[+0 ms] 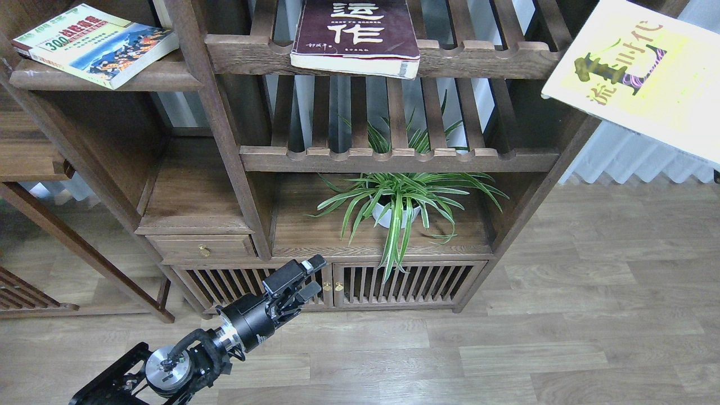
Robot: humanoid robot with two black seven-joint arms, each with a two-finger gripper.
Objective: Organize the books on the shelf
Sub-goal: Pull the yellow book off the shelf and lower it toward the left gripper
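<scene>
Now your lime-yellow book (641, 76) hangs tilted at the upper right, off the shelves, its holder out of view. Your left gripper (306, 278), fingers slightly parted and empty, sits low and far away; the shelf board (101, 79) lies far left.

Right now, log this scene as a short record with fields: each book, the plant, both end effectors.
maroon book: flat on the top slatted shelf, corner past the front rail
cream book: flat on the solid upper-left board, overhanging
lime-yellow book: off the shelves, tilted, at the right edge
potted plant: in the lower middle compartment
left end effector: low, before the cabinet doors, empty, fingers slightly apart
right end effector: out of view
</scene>
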